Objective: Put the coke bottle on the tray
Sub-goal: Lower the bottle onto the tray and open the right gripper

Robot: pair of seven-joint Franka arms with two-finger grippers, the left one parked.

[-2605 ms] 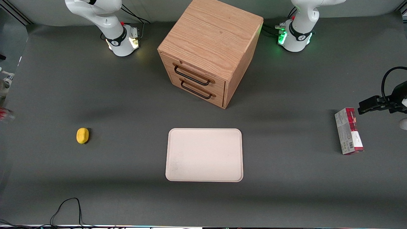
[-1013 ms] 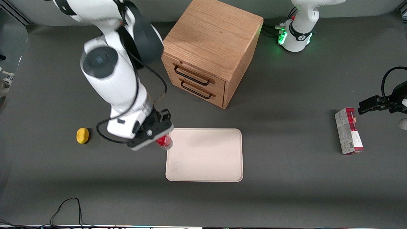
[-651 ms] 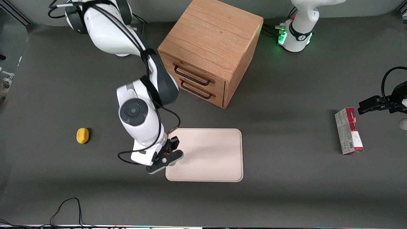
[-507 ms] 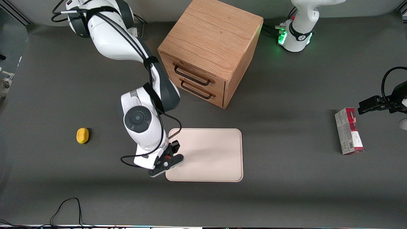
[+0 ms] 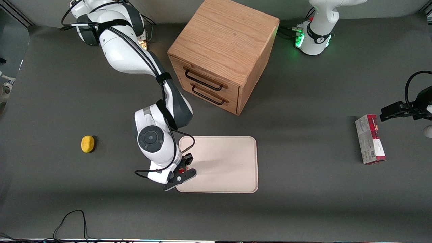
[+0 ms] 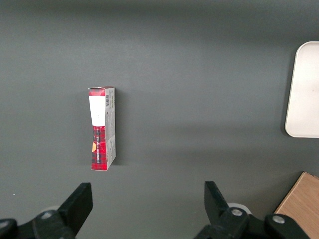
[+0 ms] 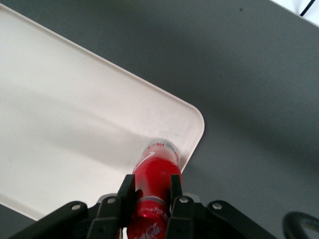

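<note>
**Coke bottle held over a tray corner, release pending**

Item 1. Table (image 5: 67,101): dark grey surface filling the front view.

Item 2. Wooden two-drawer box (image 5: 222,50): upper centre of the front view, two dark handles facing the camera, both drawers closed.

Item 3. Working arm (image 5: 148,87): reaches from the upper left of the front view down toward centre frame.

Item 4. Tray (image 5: 229,162): cream-white, rounded corners, low rim, lying flat at centre frame, nearer the camera than the box. Nothing rests on its bare surface apart from what the gripper holds above or at one corner.

Item 5. Carton (image 5: 370,139): red and grey, lying flat at the right edge of the front view, toward the parked arm's end.

Item 6. Gripper (image 5: 180,169): at the lower-left corner of the tray in the front view, fingers (image 7: 128,193) closed around the bottle's labelled body.

Item 7. Coke bottle (image 7: 155,172): held in the gripper with its clear base pointing down at the tray's rounded corner, just inside the rim (contact with the tray surface cannot be confirmed).

Item 8. Lemon (image 5: 87,144): yellow, alone at left of the front view.

Progress, judged: pickup and carry are done; the bottle is over the tray. Remaining: set it down, open the fingers, withdraw. Placement so near the rim could leave it unsteady.
</note>
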